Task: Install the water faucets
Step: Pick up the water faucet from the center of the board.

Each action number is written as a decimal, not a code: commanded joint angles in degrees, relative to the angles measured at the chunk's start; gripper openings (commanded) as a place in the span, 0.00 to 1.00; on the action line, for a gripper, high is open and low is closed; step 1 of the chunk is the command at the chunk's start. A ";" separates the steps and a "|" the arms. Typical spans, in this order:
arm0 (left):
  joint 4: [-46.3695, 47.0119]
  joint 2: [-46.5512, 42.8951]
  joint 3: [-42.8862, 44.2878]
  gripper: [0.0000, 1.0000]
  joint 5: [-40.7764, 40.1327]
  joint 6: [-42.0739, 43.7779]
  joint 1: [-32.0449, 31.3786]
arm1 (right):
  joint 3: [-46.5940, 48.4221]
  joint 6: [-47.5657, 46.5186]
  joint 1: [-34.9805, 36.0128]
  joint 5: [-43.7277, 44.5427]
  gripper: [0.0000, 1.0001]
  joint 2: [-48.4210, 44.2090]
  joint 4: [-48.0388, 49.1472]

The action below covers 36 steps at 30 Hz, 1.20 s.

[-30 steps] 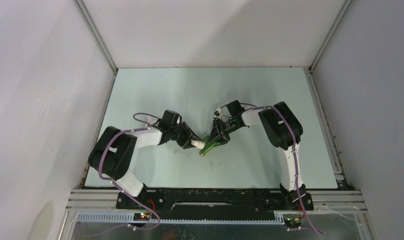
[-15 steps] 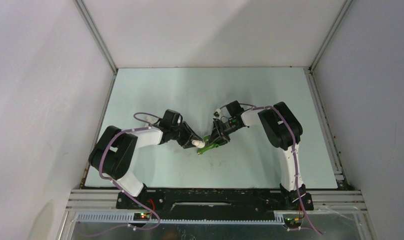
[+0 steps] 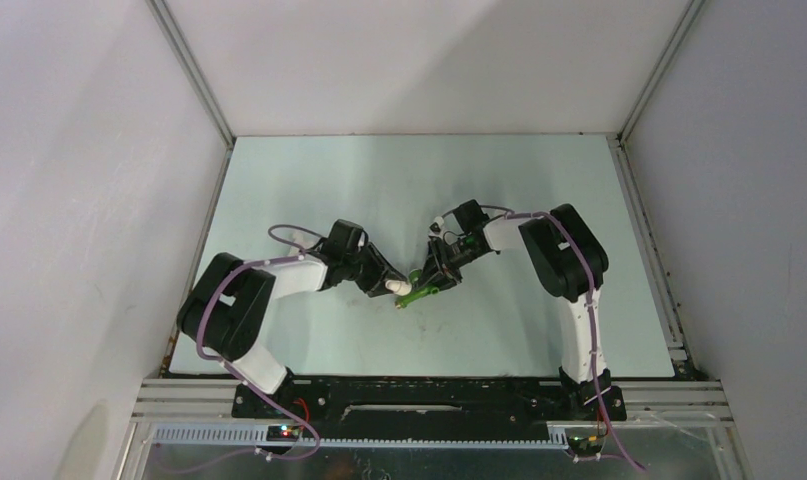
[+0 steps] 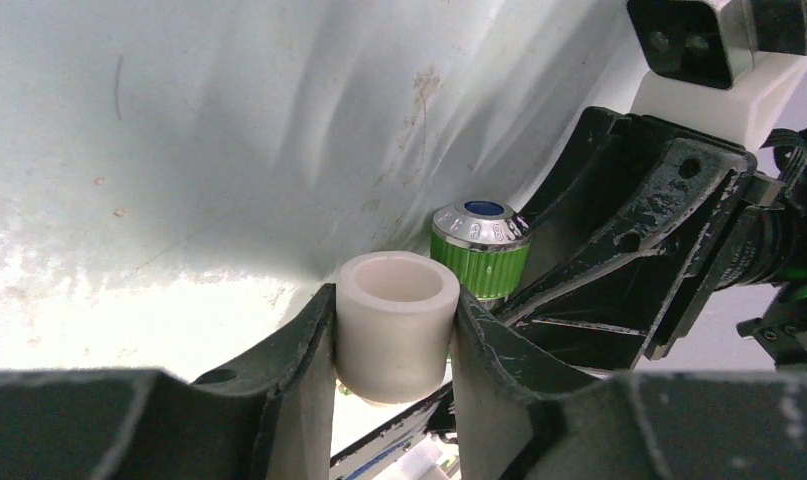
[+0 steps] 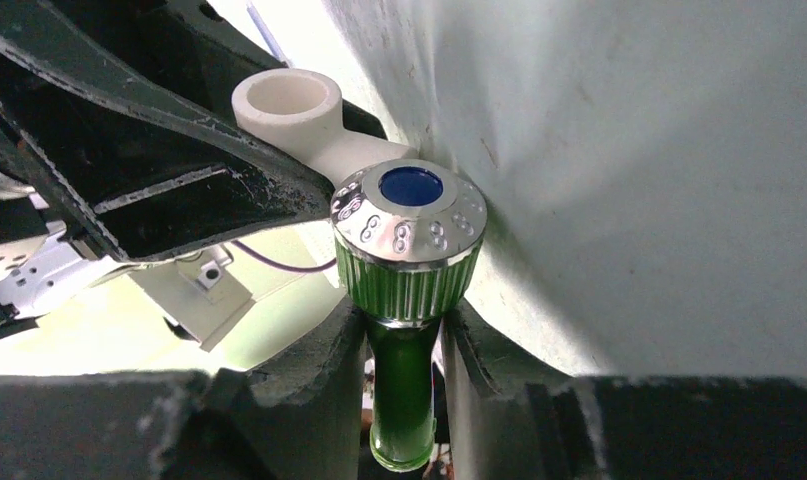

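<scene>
Embossed around the chrome rim of the green faucet's (image 5: pixel 407 262) knob: a ring of marks shaped like the figure 8. Set in the top of the knob: a flat blue disc. Too small elsewhere to read as any word or brand.

Clamped on the green stem just under the ribbed knob by the right gripper (image 5: pixel 404 322), one finger pressed to each side. Knob standing clear above the fingertips, stem running down between them, its lower end in sight.

Closed likewise on a white pipe fitting (image 4: pixel 394 335): the left gripper (image 4: pixel 394 300), fingers tight on both flanks, the fitting's open round mouth facing the wrist camera.

From above, held low over the pale table (image 3: pixel 319 170), a little nearer than its middle, between the two wrists. Green body lying slantwise, lower end toward the near left, upper end under the right gripper. White fitting just beside the knob on its left, its body running in behind the knob in the right wrist view. Cannot tell whether fitting and faucet touch.
</scene>
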 commanded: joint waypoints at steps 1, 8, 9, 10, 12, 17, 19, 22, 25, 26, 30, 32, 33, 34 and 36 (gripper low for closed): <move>-0.56 -3.81 0.16 0.00 -4.09 1.59 -1.59 | 0.55 -1.00 -0.32 4.04 0.00 -5.37 -2.24; -8.59 -18.18 5.14 0.00 -13.09 12.74 -0.42 | 0.53 -5.64 -2.36 8.38 0.00 -17.55 -6.50; -9.51 -20.63 5.95 0.00 -14.14 14.56 -0.25 | 0.53 -6.09 -2.68 8.90 0.00 -19.98 -6.76; -10.19 -23.04 6.79 0.00 -15.00 16.30 -0.05 | 0.56 -6.61 -3.12 9.61 0.00 -22.26 -7.15; -11.32 -28.15 8.29 0.00 -16.12 19.46 0.52 | 1.94 -8.34 -4.03 11.51 0.00 -26.96 -9.36; -11.46 -38.32 10.18 0.00 -16.23 25.29 3.02 | 8.43 -15.57 -5.44 24.06 0.00 -42.28 -15.77; -10.83 -41.83 10.23 0.00 -16.20 27.15 4.12 | 10.16 -17.00 -5.76 29.90 0.00 -47.66 -16.06; -7.04 -47.10 8.86 0.00 -14.86 31.39 4.57 | 10.39 -16.66 -7.62 33.93 0.00 -53.51 -14.17; -3.27 -51.60 7.16 0.00 -14.34 33.13 4.66 | 9.98 -17.43 -9.57 33.58 0.00 -56.38 -12.78; -2.28 -52.56 6.89 0.00 -13.65 33.77 4.73 | 9.93 -17.68 -10.24 33.35 0.00 -56.79 -12.77; -2.64 -53.15 7.54 0.00 -8.60 36.07 4.75 | 7.39 -16.36 -15.31 25.40 0.00 -57.58 -10.76; -2.13 -52.58 7.96 0.00 -5.03 35.95 4.81 | 5.12 -12.38 -18.56 19.79 0.00 -57.94 -7.44; -1.43 -52.33 8.16 0.00 -3.52 35.42 4.83 | 4.53 -10.40 -19.61 17.43 0.00 -57.86 -6.12; -0.73 -52.06 8.42 0.00 -2.38 34.96 4.84 | 4.45 -8.78 -20.28 15.41 0.00 -57.62 -5.18; 0.36 -51.33 9.35 0.00 -0.72 32.81 5.03 | 4.35 -6.12 -20.59 12.00 0.00 -57.45 -2.25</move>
